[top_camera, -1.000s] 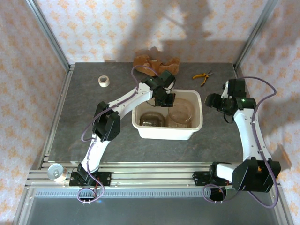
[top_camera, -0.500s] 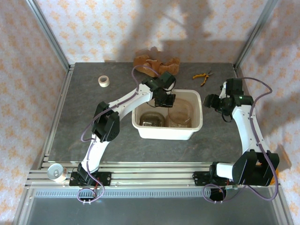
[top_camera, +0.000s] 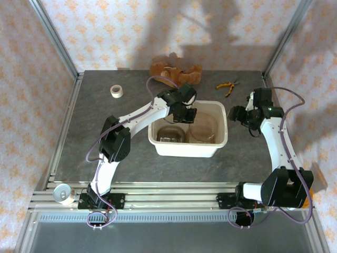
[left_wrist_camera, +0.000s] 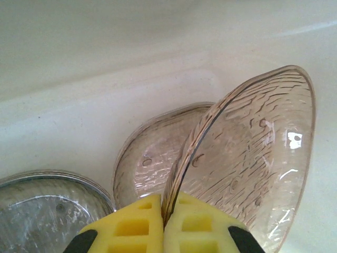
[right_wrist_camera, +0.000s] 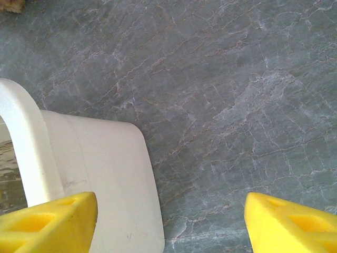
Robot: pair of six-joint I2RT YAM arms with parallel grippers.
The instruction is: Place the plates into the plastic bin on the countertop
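Pinches tilted plate [left_wrist_camera: 253, 158] by rim in left gripper [left_wrist_camera: 163, 226] inside plastic bin [top_camera: 187, 149]; hangs right gripper [right_wrist_camera: 168, 219], jaws apart, over countertop [right_wrist_camera: 237, 79] at bin's 3 o'clock.

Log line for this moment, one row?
left end effector: shut on plate, in bin | right end effector: open, empty, beside bin

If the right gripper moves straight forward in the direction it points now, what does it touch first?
The right gripper would probably meet the dark grey stone-look countertop first. The cream-white plastic bin is close beside one finger, which might graze its wall.
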